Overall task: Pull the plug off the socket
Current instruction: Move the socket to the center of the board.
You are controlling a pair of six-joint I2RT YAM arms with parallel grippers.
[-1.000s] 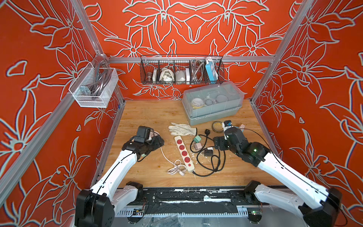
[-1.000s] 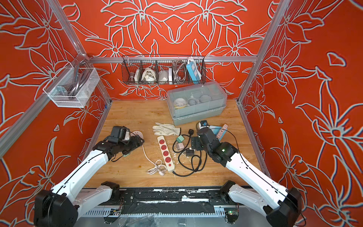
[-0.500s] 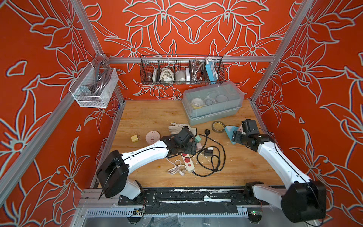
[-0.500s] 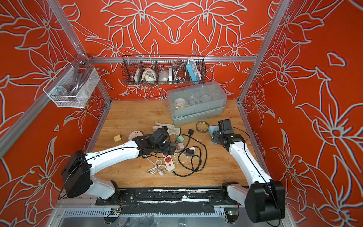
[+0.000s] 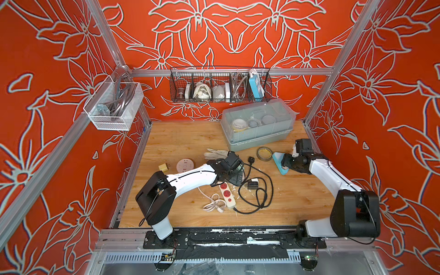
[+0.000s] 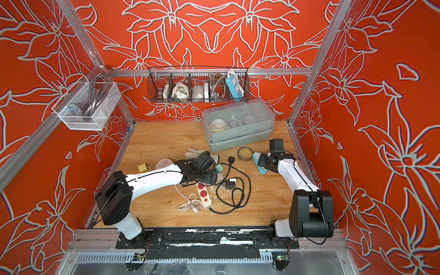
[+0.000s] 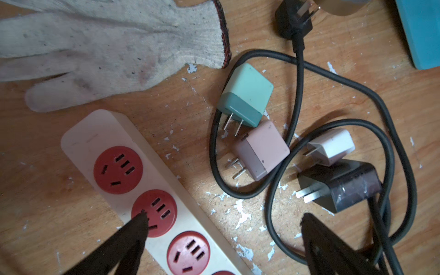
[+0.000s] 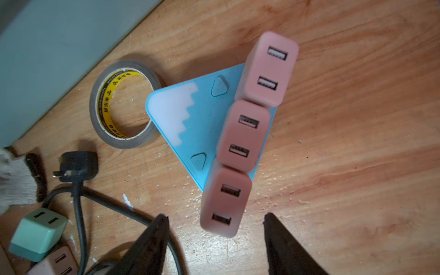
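Note:
A blue triangular socket [image 8: 202, 114] lies on the wooden table with three pink plugs [image 8: 245, 135] standing in a row along one edge. My right gripper [image 8: 215, 216] is open. Its fingertips stand either side of the nearest pink plug [image 8: 226, 202] with a gap on each side. In both top views the right gripper [image 5: 284, 164] is at the blue socket [image 5: 277, 158]. My left gripper [image 7: 223, 215] is open and holds nothing. It hovers over a white power strip [image 7: 78, 140] with empty red outlets and a black cable [image 7: 297, 95].
Loose plugs lie beside the strip: teal [image 7: 245, 95], pink [image 7: 262, 150], white [image 7: 331, 146] and a black adapter [image 7: 340, 185]. A work glove [image 7: 119, 42], a tape roll [image 8: 123, 102], a grey lidded box [image 5: 258, 126] and a round white socket [image 5: 185, 165] lie nearby.
The left arm swung from the table's left side to over the power strip. The right arm moved from the middle to the blue socket, and its jaws have narrowed.

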